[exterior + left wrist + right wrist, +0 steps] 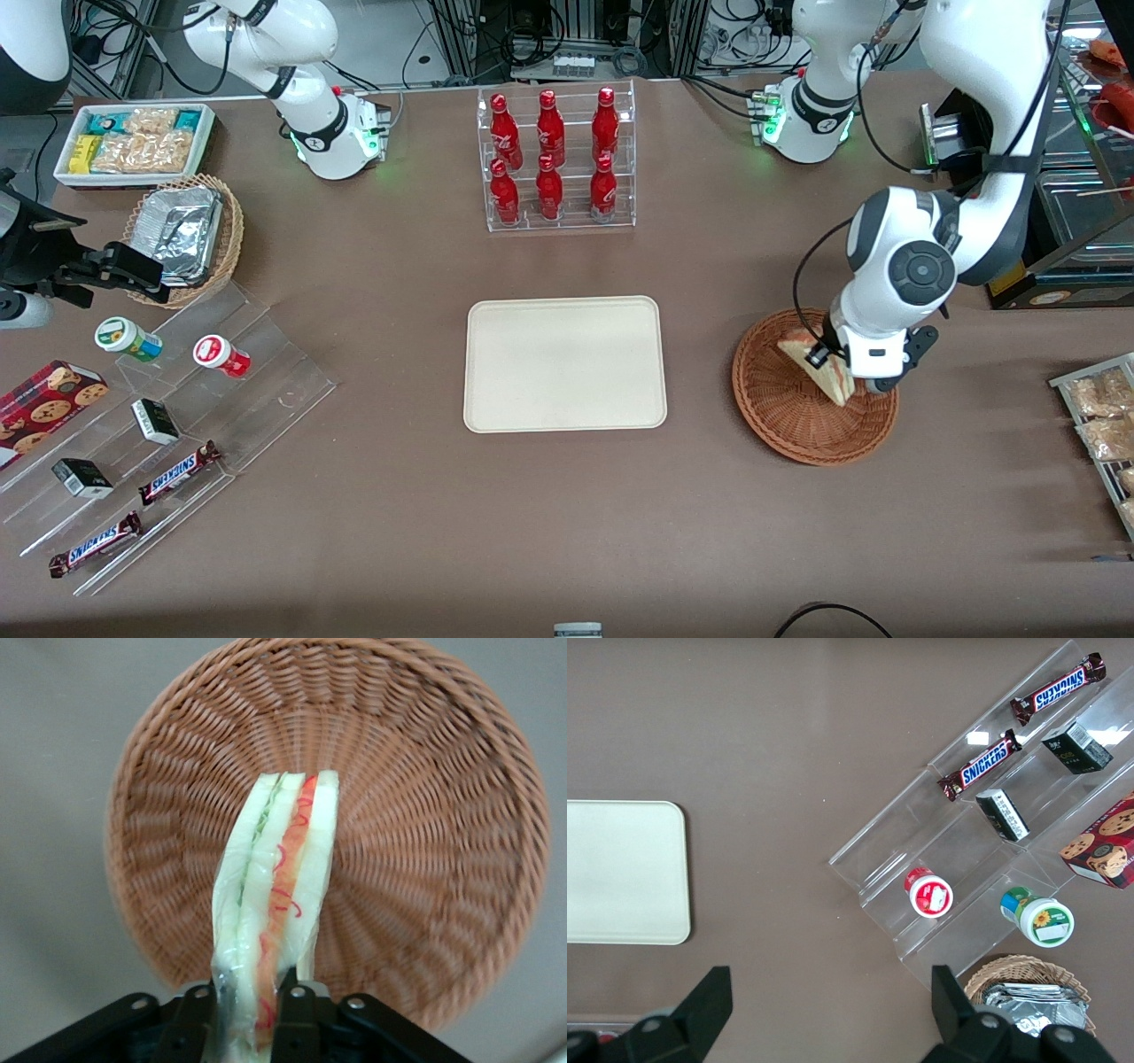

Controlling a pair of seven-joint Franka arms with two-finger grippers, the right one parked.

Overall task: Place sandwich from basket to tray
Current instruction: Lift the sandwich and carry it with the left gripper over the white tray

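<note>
My left gripper [837,370] hangs over the reddish-brown wicker basket [788,425] and is shut on the sandwich [819,363], a plastic-wrapped white-bread wedge with red and pink filling. In the left wrist view the sandwich [279,895] stands between the two black fingers [299,1019], lifted above the basket [425,859], which holds nothing else. The cream-white tray [565,363] lies flat at the table's middle, beside the basket toward the parked arm's end, with nothing on it; it also shows in the right wrist view [622,872].
A clear rack of red bottles [556,159] stands farther from the front camera than the tray. Bagged snacks [1103,416] lie at the working arm's end. A clear stepped shelf [168,434] with candy bars, boxes and cups, a foil-tray basket [186,235] and a snack bin [133,142] sit at the parked arm's end.
</note>
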